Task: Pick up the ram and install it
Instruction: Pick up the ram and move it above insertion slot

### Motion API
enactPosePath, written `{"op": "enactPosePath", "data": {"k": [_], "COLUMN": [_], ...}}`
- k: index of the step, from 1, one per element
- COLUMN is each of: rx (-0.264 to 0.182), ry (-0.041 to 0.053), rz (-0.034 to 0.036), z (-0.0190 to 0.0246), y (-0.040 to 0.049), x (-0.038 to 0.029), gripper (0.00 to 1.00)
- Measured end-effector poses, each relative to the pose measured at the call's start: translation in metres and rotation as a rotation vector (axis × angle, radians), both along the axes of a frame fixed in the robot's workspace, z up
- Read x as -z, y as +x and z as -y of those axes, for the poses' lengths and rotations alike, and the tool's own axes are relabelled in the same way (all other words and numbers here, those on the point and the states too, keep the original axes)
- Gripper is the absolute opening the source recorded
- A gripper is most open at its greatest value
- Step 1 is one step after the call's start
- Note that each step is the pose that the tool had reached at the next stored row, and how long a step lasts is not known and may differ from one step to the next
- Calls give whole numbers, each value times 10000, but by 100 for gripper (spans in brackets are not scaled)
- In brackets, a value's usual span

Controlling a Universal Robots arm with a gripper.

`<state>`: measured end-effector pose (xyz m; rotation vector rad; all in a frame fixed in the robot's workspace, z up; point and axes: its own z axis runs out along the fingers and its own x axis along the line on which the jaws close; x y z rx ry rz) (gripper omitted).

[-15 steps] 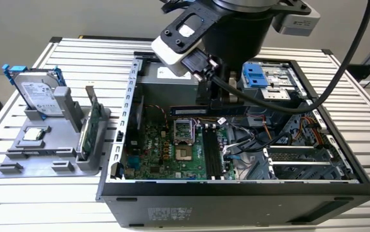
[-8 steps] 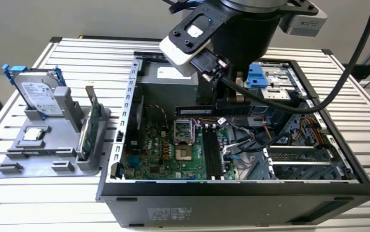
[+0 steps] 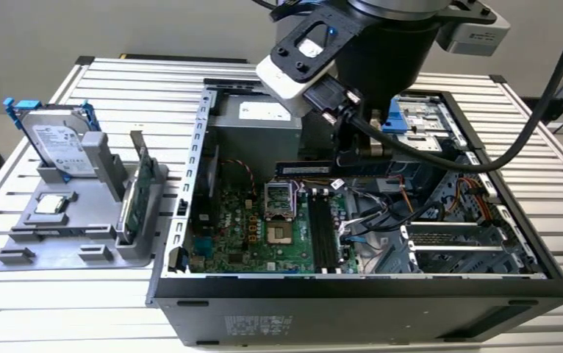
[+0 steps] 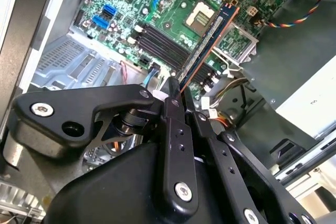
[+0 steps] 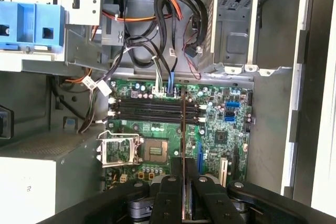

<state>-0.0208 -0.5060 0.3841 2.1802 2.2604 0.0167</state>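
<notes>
Where the open computer case faces you at the near edge of the bench, its outer wall carries a pale label whose print is too small to read. Past that wall the motherboard lies flat on the case floor, with its long black slots running near to far. Above them your pincer is clamped on the ram, which hangs level, clear of the board and crosswise to the slots. In the first wrist view it shows edge-on between the fingers. A light sticker on the stick's side is unreadable. Your arm drops steeply from above the case's far half, and a black cable loops off to the exterior view's right. At the exterior view's left, a grey holder props a hard drive, and its white label cannot be made out either.
</notes>
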Motion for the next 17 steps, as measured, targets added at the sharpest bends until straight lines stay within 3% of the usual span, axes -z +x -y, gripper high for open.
{"op": "enactPosePath", "data": {"k": [17], "rx": [0], "ry": [-3], "rz": [0], "z": [0], "y": [148], "x": [0], "gripper": [0]}}
